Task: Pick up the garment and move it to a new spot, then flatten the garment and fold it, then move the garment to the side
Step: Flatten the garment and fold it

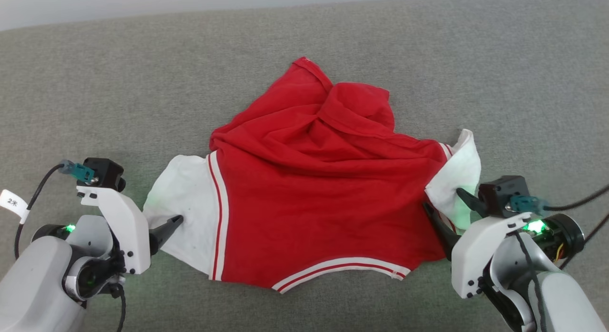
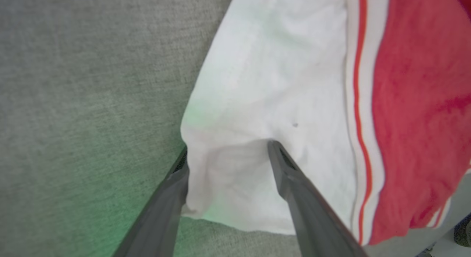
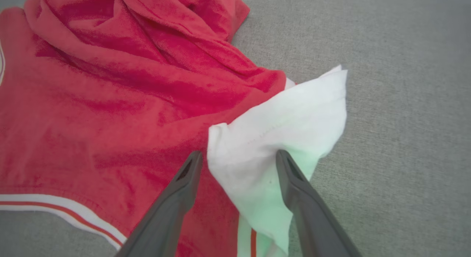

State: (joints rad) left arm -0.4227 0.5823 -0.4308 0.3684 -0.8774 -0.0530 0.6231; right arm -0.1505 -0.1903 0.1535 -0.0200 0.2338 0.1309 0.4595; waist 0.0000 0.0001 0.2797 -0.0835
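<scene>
Firstly, nearest the robot: left gripper (image 1: 166, 227) sat at the garment's left white sleeve (image 1: 183, 199). In the left wrist view its fingers (image 2: 290, 179) stood wide apart with the sleeve's corner between them. They straddled the cloth and did not pinch it. The right gripper (image 1: 442, 199) mirrored this at the right white sleeve (image 1: 461, 165), also spread wide, with the upturned sleeve cloth between the jaws.

A white tag (image 1: 12, 203) on the left arm's cable read "2" followed by a character like 米.

The garment (image 1: 309, 189) lay on the grey fabric surface (image 1: 95, 84), centred between the arms. Its sleeve-to-sleeve line ran straight across from one claw to the other. The curved striped trim (image 1: 333, 268) lay at the near edge, and the body ran away from the robot.

Judgement: each arm was equally near its own sleeve, but the coming move turns on the right one closing on its sleeve while the left stays open.

Farther out, the red body was bunched into folds (image 1: 352, 108), not flat. No lettering or brand was legible on the upturned red face.
</scene>
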